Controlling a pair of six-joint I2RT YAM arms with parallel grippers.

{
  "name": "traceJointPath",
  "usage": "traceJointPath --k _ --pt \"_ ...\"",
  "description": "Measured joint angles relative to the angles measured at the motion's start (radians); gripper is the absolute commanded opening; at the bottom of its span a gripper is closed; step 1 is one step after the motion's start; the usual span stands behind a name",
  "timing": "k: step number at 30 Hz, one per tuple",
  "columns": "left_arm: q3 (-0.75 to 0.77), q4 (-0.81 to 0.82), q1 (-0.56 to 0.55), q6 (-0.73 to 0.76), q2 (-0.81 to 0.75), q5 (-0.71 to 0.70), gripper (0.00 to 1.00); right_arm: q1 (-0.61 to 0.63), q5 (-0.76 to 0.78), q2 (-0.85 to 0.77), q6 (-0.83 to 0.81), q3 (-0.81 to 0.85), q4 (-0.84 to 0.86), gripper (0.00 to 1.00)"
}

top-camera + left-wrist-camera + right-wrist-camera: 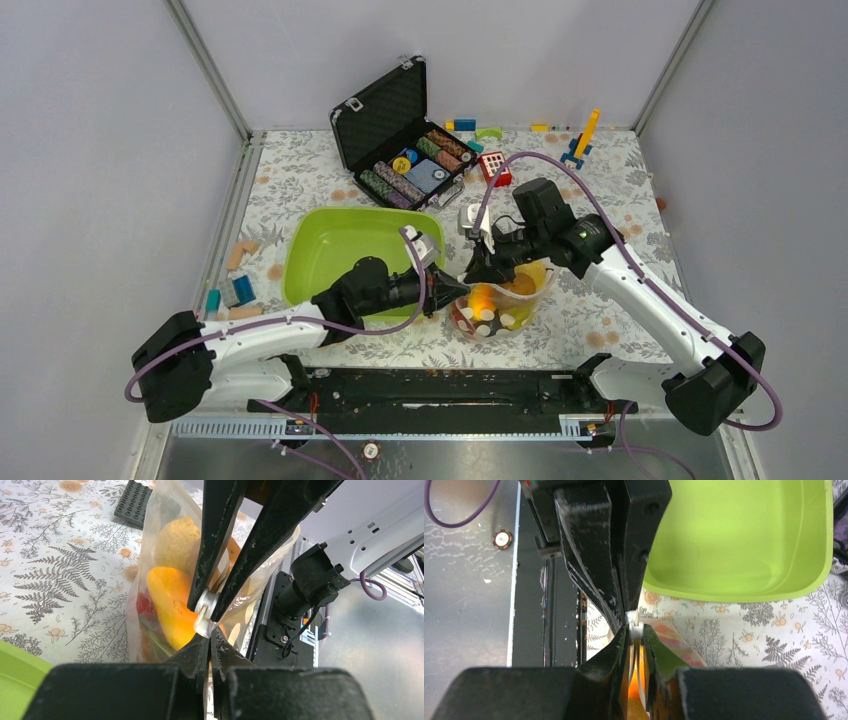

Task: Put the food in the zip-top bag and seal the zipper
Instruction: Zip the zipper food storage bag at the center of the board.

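Zip-top bag [520, 305], food [170, 600] inside; left fingers [194, 654] and right fingers [616, 652] each clamped on zipper [205, 611].

Overhead — wrist views close on zip-top bag [520, 300]

Your left pincer [446, 290] and right pincer [478, 270] crowd the zip-top bag [505, 312] mouth (green tray [330, 250] close left); open table [600, 322] right.
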Motion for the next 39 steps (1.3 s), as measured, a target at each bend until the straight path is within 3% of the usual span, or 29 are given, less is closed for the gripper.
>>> traceJointPath --k 21,39 --pt "-0.101 0.053 -0.003 -0.039 -0.100 -0.092 0.00 0.009 0.082 -0.014 -0.001 0.017 -0.049 0.00" --pt "-0.159 -0.009 -0.003 -0.060 -0.234 -0.144 0.00 0.009 0.125 -0.022 -0.005 0.034 -0.091 0.00"
